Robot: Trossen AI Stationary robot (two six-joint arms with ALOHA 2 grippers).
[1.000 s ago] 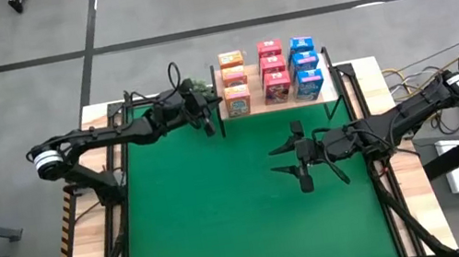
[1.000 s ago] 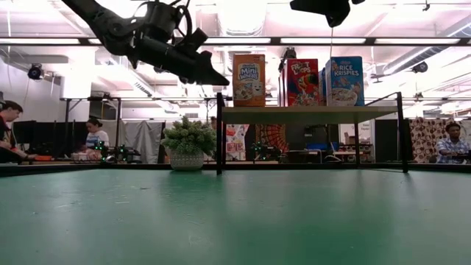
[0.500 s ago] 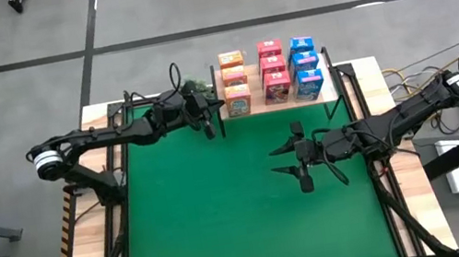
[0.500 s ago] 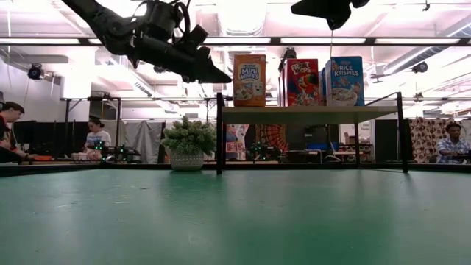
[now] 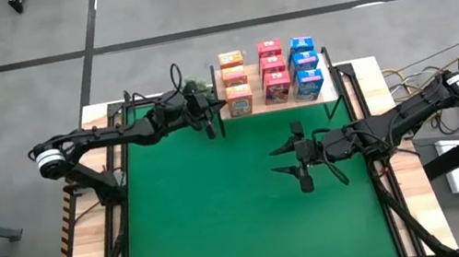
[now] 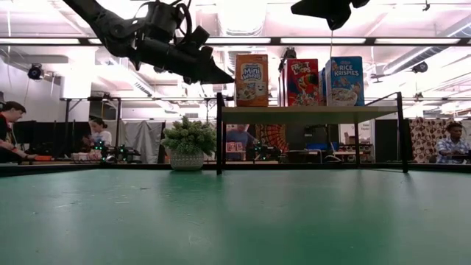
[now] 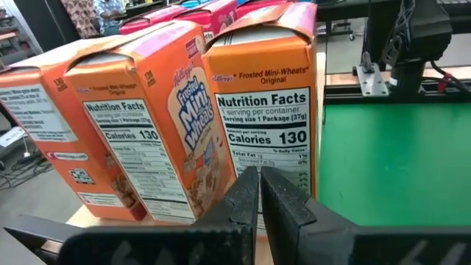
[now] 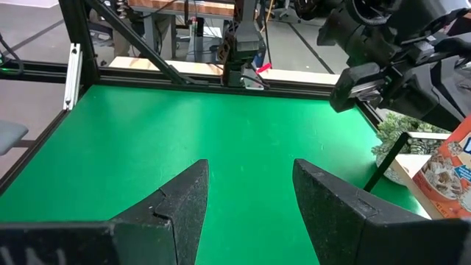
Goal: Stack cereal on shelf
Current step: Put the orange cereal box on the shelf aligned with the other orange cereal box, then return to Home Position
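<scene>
Looking straight down first, I find all nine cereal boxes already on the shelf at the far edge of the bench, in three columns: orange, red, blue. My left end effector sits just beside the orange column, on its outer side, so that column lies directly ahead of its tips. My right end effector hangs over the open green, well apart from the shelf, with the boxes beyond it toward the far edge. The left arm is clearly the nearer one.

From bench height, my left end effector points level at the front orange box, its tip just short of the box's side and above the shelf board. The boxes stand upright, long axis vertical.

Through the left wrist camera, my two fingers are pressed together, gripping nothing, tips just at the narrow nutrition-label side of the nearest orange box. I judge any further nudge would run along the row, pushing that side face.

Through the right wrist camera, my right fingers stand wide apart over bare green, empty.
</scene>
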